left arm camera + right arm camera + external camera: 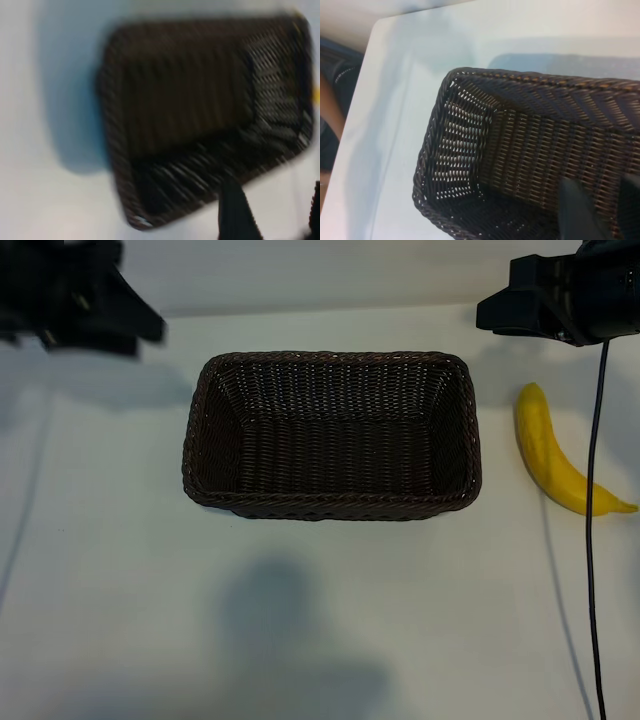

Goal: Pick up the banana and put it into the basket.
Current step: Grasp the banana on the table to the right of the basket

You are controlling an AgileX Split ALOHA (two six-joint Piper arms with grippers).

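exterior: basket [331, 435] sat mid-table [120, 570], nothing in it; banana [553, 457] lay on table just right of basket, not touching
left arm [75, 295]: far-left of basket, fingers blurred
left wrist: left gripper [272, 212] near basket rim, holding nothing, jaw gap can't tell
right wrist: right gripper [602, 210] off basket's right end, fingers [577, 210] narrowly apart, nothing between
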